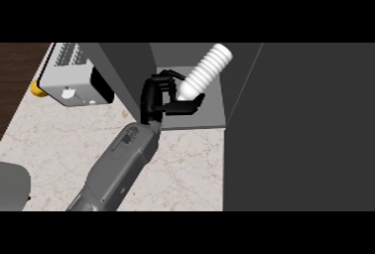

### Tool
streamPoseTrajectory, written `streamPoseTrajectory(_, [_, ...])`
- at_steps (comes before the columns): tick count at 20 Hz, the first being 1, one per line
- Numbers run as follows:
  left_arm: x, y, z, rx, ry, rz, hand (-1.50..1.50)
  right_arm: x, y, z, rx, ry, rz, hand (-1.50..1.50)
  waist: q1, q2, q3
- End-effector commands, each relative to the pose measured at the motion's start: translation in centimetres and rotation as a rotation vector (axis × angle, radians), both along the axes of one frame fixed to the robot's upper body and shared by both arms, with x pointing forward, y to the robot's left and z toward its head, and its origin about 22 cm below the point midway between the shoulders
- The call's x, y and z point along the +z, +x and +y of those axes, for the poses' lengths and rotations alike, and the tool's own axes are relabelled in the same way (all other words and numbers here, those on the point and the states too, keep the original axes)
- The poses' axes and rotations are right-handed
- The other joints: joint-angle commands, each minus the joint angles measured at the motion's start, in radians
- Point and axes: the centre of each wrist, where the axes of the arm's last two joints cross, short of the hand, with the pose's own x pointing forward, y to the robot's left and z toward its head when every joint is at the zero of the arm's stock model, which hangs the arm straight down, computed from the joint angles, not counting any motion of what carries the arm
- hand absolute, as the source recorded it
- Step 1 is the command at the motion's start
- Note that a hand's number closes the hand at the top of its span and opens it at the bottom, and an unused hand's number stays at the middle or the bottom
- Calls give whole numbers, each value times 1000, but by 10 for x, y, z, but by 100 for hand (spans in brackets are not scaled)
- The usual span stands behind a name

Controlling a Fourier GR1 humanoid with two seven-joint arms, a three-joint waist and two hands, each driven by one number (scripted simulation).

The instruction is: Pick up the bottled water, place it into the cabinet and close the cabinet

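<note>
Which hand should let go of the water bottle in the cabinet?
The left hand: it is curled round the bottled water, already inside the open cabinet. No other hand shows.

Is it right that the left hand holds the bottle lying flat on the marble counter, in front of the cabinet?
Not quite. In the head view the left hand does hold the bottle, fingers curled round its lower end, but the bottle is tilted over the grey shelf inside the open cabinet, not lying on the counter.

Even, flat light. Pale marble worktop (183, 168) bright at 6 o'clock. Cabinet door (300, 124) dark grey, unlit, at 3 o'clock. White bottled water (205, 69) brightest, near 12 o'clock. No glare; edges slightly soft.
</note>
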Motion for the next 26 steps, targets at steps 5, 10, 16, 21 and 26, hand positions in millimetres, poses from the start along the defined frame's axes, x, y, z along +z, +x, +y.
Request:
streamPoseTrajectory(5, [14,30,-11,54,36,-7,150,27,-3,24,58,57,-49,-150,-19,6,-1])
streamPoseTrajectory(10, [15,42,-8,87,66,-31,150,26,3,1,76,16,-44,-150,-22,8,0])
streamPoseTrajectory(16, [14,52,-1,99,170,-46,-150,29,7,9,73,46,-65,-150,-21,14,-1])
streamPoseTrajectory(21, [20,57,-7,110,219,-37,-150,14,17,5,75,39,-68,-150,-28,18,0])
streamPoseTrajectory(26, [26,66,12,145,225,-21,-150,19,4,10,111,39,-60,-150,-46,22,-1])
